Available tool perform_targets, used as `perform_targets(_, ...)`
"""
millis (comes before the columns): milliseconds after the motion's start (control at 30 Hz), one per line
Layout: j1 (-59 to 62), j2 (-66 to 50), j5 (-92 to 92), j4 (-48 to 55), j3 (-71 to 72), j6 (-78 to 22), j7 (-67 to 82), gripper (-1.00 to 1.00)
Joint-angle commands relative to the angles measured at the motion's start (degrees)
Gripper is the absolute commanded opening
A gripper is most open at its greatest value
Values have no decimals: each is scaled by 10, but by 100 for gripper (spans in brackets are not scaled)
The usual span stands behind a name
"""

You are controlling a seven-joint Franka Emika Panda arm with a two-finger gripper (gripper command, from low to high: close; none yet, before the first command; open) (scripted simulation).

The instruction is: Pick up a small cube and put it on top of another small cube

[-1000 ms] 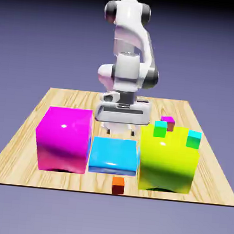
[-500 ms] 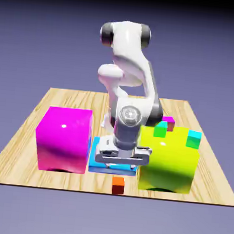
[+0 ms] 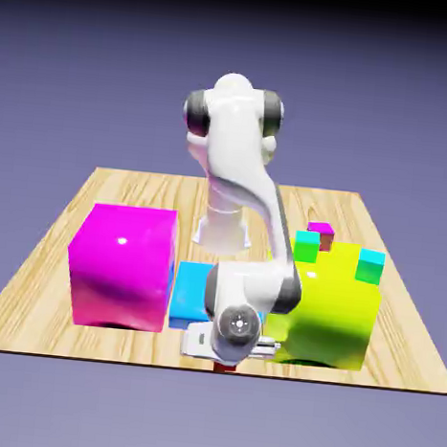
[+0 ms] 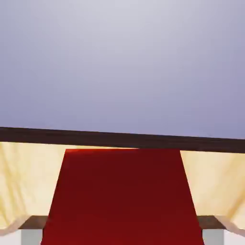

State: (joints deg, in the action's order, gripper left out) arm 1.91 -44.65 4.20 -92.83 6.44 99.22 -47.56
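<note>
Two fingertips (image 4: 30, 235) of the gripper (image 4: 122, 237) pinch the small cube (image 4: 122, 198) near the table (image 4: 213, 184) edge; lift straight, clearing the yellow block (image 3: 330, 310).

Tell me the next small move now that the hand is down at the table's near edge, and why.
Probably lift straight up. In the hand view the orange-red cube fills the gap between the finger tips, so the gripper looks shut on it. Rising first should clear the yellow block beside it.
</note>
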Motion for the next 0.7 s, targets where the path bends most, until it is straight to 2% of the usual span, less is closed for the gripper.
perform_targets(0,-1,5,0,20,1,-25,1,-100)
perform_targets(300,-49,175,-45,-3,59,-42,133,-100)
perform_targets(667,-93,404,-24,-151,227,-200,93,-100)
